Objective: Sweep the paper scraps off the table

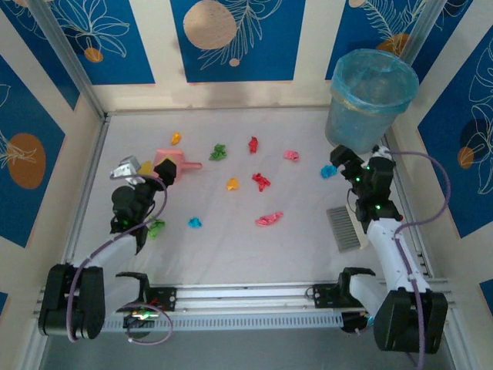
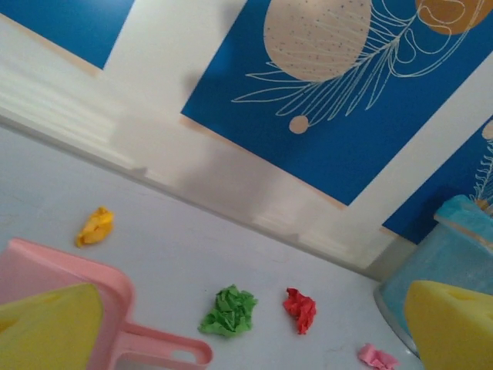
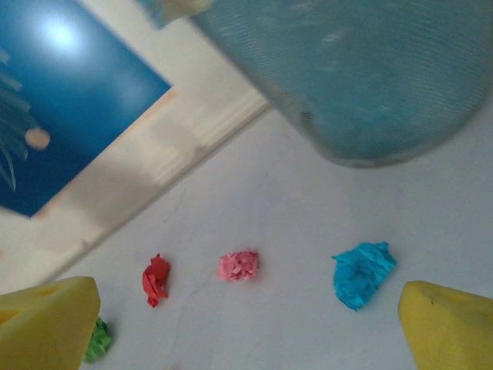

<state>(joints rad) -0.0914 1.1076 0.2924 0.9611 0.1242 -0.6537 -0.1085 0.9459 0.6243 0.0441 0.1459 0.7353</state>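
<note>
White table (image 1: 231, 254) fills mid-frame. Blue mesh bin (image 1: 370, 100) upper right. Pink dustpan (image 1: 176, 162) left of centre. Left gripper (image 1: 156, 171) spread wide, empty, by the dustpan. Right gripper (image 1: 358, 158) wide, empty, just below the bin. Paper scraps (image 1: 260, 182) scattered across table centre.

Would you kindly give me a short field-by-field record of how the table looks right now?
table: white, scraps scattered over it
paper scraps: about ten, red, pink, orange, green and cyan, lying loose
dustpan: pink, left side of the table
bin: blue, upright, far right corner
grey ribbed item: flat beside the right arm
left gripper: jaws open, empty, beside the dustpan
right gripper: jaws open, empty, near a cyan scrap in front of the bin
</note>
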